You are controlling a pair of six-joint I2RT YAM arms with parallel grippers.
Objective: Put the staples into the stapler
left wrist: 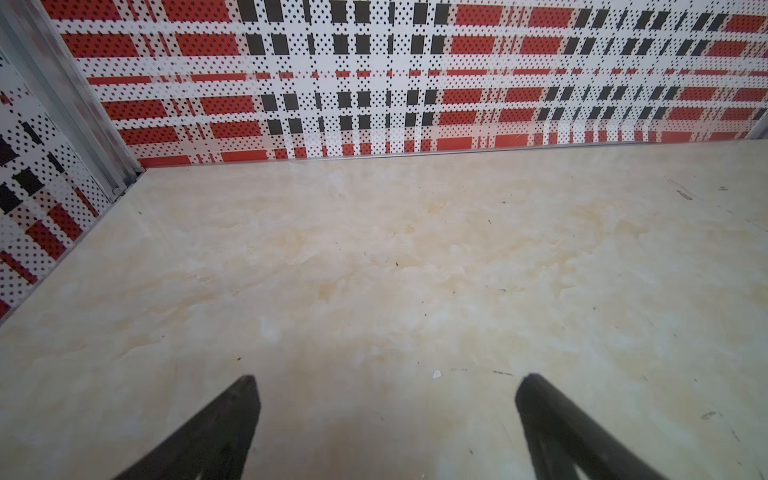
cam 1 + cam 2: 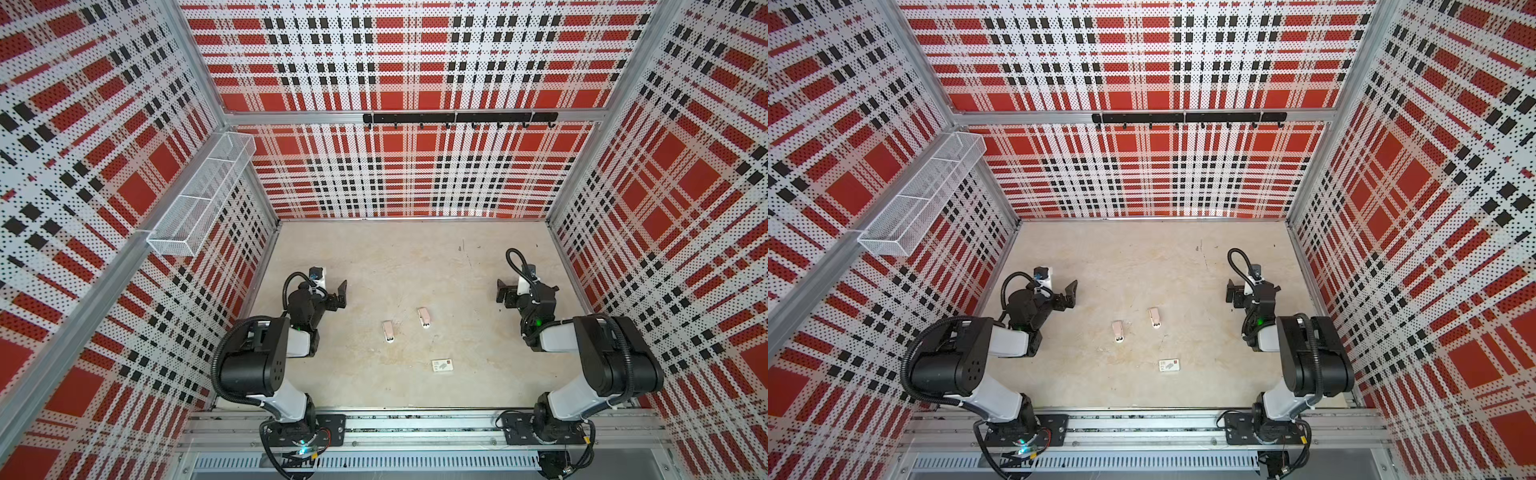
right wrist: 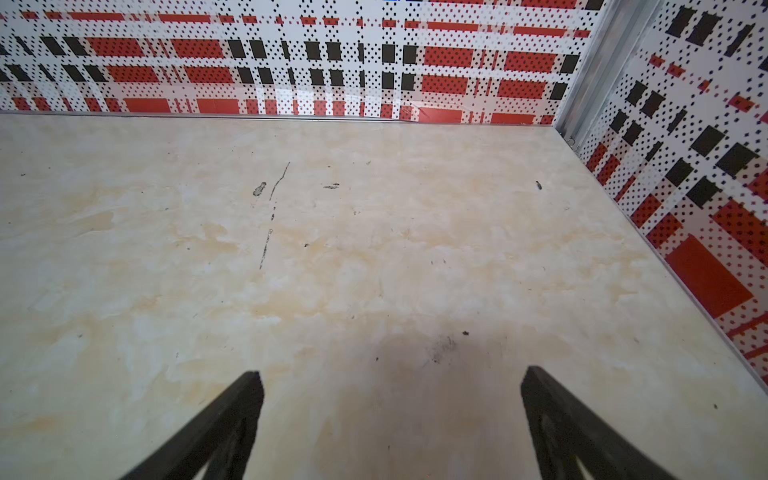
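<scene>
Two pale pink staplers lie on the beige table near its middle in both top views, one (image 2: 388, 331) (image 2: 1118, 330) to the left and one (image 2: 424, 317) (image 2: 1154, 317) a little farther back. A small white printed box (image 2: 443, 365) (image 2: 1169, 365) sits nearer the front; the staples themselves are hidden. My left gripper (image 2: 341, 296) (image 2: 1072, 293) (image 1: 386, 378) hovers open at the left, well apart from the staplers. At the right, my right gripper (image 2: 502, 291) (image 2: 1230, 291) (image 3: 390, 372) is open too. Both wrist views show only bare table between the fingers.
Plaid perforated walls close the table on three sides. A white wire basket (image 2: 203, 191) hangs on the left wall and a black hook rail (image 2: 459, 117) on the back wall. Dark scuffs (image 3: 266, 216) mark the table's back right.
</scene>
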